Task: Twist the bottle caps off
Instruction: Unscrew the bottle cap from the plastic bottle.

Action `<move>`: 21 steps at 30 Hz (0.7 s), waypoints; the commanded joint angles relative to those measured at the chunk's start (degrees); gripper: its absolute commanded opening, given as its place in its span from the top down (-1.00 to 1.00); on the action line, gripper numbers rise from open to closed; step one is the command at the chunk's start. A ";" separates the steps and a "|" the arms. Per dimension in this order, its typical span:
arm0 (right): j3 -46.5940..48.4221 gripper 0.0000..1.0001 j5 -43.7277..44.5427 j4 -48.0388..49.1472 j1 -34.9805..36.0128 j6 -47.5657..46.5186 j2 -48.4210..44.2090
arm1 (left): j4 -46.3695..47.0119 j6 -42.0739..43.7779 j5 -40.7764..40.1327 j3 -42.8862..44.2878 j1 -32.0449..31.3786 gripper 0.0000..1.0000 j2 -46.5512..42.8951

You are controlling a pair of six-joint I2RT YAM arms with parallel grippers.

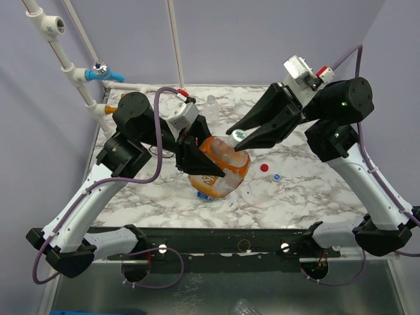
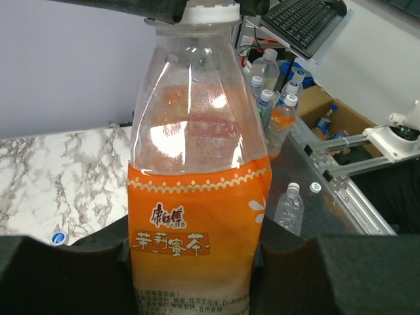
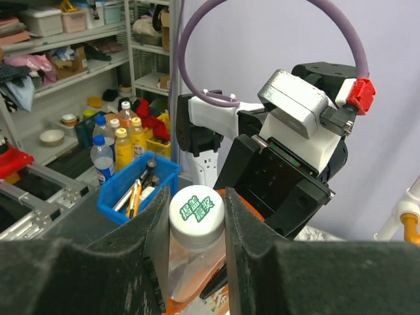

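A squat orange bottle (image 1: pixel 220 164) is held tilted above the marble table (image 1: pixel 315 190). My left gripper (image 1: pixel 200 161) is shut on its orange-labelled body (image 2: pixel 197 197), a dark finger (image 2: pixel 59 275) pressing each side. The bottle's white cap (image 3: pixel 197 211), printed with green characters, sits between the pads of my right gripper (image 3: pixel 195 220), which is shut on it; in the top view that gripper (image 1: pixel 236 138) reaches in from the right. A loose red cap (image 1: pixel 264 168) and a blue-and-white cap (image 1: pixel 276 176) lie on the table. A blue-labelled bottle (image 1: pixel 205 194) lies partly hidden under the orange one.
A clear bottle (image 1: pixel 211 100) stands at the table's back edge. White pipes with a blue valve (image 1: pixel 98 72) rise at the back left. A black rail (image 1: pixel 223 246) runs along the near edge. Beyond the table are several bottles (image 2: pixel 275 98) and a blue tool bin (image 3: pixel 138 187).
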 commanded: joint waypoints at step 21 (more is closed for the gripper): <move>16.01 -0.89 55.41 -38.86 -0.87 -13.24 3.42 | 0.71 19.85 -48.70 -2.37 0.83 1.00 0.22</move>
